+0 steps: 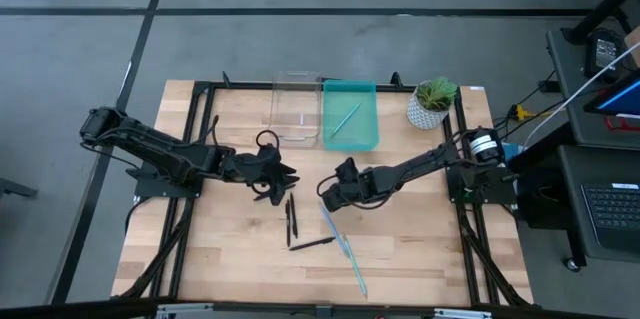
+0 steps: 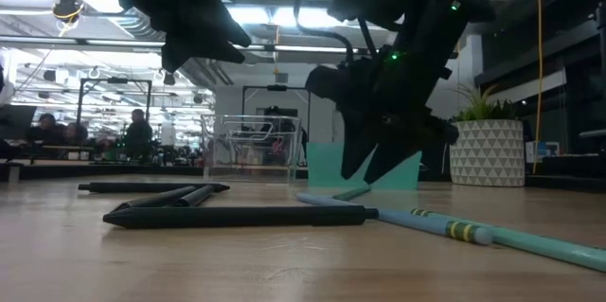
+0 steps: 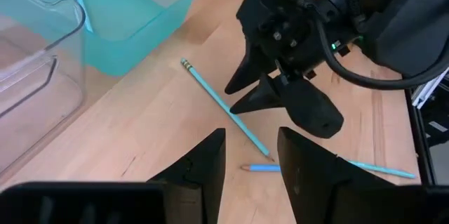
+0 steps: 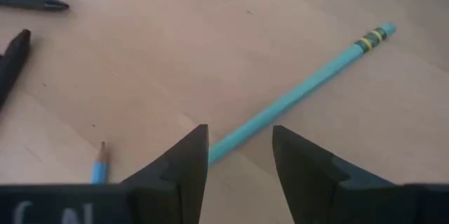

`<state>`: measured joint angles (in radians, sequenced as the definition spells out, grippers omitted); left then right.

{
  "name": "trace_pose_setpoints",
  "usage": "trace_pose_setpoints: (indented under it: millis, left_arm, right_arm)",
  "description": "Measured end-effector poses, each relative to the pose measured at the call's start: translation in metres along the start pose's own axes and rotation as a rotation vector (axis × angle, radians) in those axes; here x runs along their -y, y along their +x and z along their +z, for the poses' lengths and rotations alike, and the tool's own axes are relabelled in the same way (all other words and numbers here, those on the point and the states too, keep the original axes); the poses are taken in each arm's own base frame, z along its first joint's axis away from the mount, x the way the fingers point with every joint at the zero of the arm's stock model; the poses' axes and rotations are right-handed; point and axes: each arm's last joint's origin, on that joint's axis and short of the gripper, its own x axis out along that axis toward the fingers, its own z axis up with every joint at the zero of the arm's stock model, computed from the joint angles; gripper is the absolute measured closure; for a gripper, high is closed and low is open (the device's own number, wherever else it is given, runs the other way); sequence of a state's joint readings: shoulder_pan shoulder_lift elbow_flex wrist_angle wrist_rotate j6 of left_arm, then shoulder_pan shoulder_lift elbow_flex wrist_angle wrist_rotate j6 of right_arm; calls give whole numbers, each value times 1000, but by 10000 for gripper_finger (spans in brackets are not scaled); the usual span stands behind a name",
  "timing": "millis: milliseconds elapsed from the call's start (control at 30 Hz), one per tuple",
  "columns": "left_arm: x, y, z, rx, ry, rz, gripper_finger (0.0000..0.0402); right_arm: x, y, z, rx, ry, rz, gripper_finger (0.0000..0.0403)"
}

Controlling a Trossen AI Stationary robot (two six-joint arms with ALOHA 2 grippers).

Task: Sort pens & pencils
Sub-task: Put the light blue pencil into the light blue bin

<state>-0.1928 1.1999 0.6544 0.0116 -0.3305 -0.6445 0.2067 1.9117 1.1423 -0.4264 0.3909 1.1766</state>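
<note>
Plainly teal pencil [image 4: 302, 89], yellow-banded end

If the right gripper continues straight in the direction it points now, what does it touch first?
Most likely the teal pencil. In the right wrist view the open right gripper has that pencil running between its fingertips, and the low view shows the tips just above the table. The exact height is hard to judge.

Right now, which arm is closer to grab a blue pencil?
The right arm. Its open fingers hang just beside a blue pencil, while the left arm's fingers sit above the black pens.
</note>
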Motion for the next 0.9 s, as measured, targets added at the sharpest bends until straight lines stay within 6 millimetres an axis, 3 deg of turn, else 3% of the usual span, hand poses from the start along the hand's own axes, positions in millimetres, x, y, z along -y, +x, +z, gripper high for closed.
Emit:
trace_pose_setpoints:
  millis: [467,900]
  left_arm:
    - [0,0,0,0,36,1,277]
    - [0,0,0,1,53,1,277]
  right_arm:
    - [6,17,7,1,84,-39,242]
    - [9,18,4,-56,1,-62,248]
